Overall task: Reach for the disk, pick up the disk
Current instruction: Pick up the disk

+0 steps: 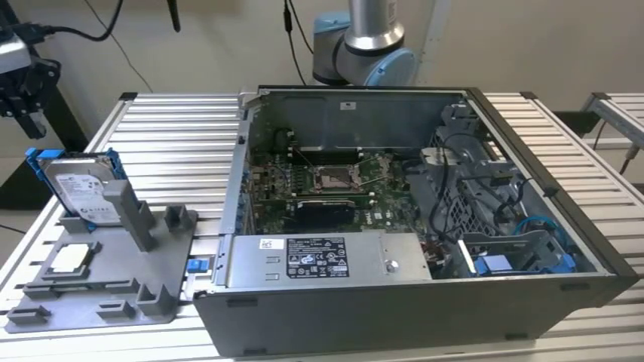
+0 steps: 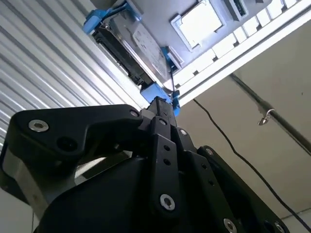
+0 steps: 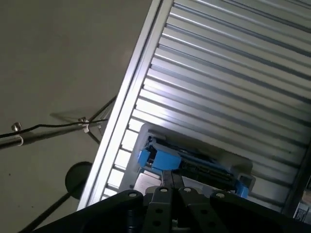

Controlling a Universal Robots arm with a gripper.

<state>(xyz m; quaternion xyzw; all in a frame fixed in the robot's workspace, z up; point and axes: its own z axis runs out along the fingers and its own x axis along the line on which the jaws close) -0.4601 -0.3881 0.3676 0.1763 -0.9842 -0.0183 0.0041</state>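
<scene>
The black gripper (image 1: 27, 124) hangs above the flat silver metal disk (image 1: 78, 194) in its blue plastic carrier, not touching it, its 2 fingers together on nothing. The disk stands upright in a grey plastic fixture (image 1: 111, 283) on the ribbed aluminium table (image 1: 171, 128).

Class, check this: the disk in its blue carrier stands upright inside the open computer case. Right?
No. The disk stands upright in the gray holder outside the open computer case, to the exterior view's left of it.
</scene>
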